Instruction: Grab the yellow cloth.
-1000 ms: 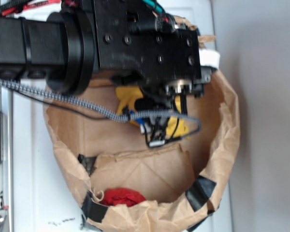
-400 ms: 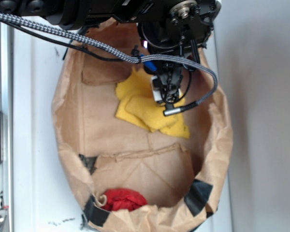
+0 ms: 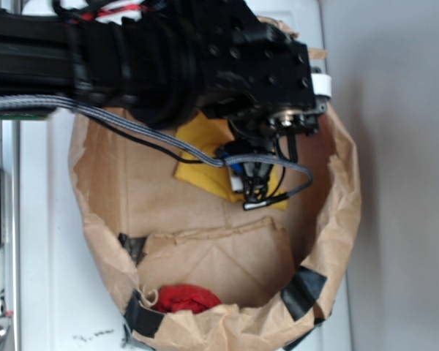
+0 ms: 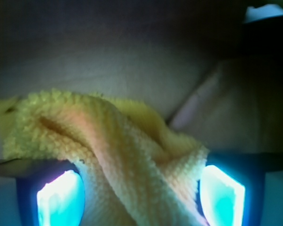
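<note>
Lowered since earlier, gripper [image 4: 141, 193] now straddles the yellow cloth [image 4: 118, 155].
Fingers spread, nothing clamped; fold apparently runs ten-to-four o'clock between them.

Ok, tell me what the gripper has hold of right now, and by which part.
The wrist view shows a raised fold of the yellow cloth between the gripper's fingers, but they are spread wide and have not clamped on it.

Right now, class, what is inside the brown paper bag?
Inside the paper bag lie a yellow cloth beneath the gripper and a red cloth near the front rim. The arm covers the bag's far end, so anything there is hidden.
</note>
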`<state>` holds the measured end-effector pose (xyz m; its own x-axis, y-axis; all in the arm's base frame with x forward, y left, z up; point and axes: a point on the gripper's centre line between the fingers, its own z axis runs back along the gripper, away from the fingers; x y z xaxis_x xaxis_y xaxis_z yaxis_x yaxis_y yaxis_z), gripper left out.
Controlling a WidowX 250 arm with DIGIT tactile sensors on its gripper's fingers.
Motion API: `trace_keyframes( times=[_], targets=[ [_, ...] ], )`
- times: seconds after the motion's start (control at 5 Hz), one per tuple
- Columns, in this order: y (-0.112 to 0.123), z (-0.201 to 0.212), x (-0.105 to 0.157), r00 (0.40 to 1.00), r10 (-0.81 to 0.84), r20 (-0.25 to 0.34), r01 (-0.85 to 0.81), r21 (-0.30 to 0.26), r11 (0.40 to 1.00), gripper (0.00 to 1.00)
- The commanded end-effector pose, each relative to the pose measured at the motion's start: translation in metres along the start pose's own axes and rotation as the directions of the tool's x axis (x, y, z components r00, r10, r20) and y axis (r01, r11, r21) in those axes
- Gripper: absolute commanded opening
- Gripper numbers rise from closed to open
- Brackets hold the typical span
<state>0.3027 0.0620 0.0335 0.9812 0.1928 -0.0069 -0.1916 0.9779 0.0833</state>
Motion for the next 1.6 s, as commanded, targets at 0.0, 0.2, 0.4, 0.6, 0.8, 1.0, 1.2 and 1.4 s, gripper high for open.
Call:
trace_keyframes(
  times=[0.0, 0.2, 0.4, 0.6, 0.8, 1.0, 1.2, 1.4],
  targets=[
    [0.002, 0.016, 0.021, 0.996, -0.006, 0.088, 0.007, -0.012, 1.0, 0.0],
    [0.008, 0.037, 0.013, 0.993, 0.009, 0.118, -0.004, -0.048, 0.999, 0.0],
    [0.014, 0.069, 0.004, 0.989, 0.017, 0.149, -0.001, -0.107, 0.994, 0.0],
    [0.017, 0.117, -0.022, 0.985, 0.005, 0.174, 0.03, -0.197, 0.98, 0.0],
    [0.017, 0.152, -0.048, 0.984, -0.015, 0.178, 0.057, -0.235, 0.97, 0.0],
    [0.018, 0.172, -0.068, 0.982, -0.046, 0.182, 0.095, -0.274, 0.957, 0.0],
    [0.016, 0.163, -0.063, 0.983, -0.064, 0.173, 0.107, -0.256, 0.961, 1.0],
    [0.011, 0.142, -0.047, 0.985, -0.055, 0.165, 0.091, -0.218, 0.972, 1.0]
  ],
)
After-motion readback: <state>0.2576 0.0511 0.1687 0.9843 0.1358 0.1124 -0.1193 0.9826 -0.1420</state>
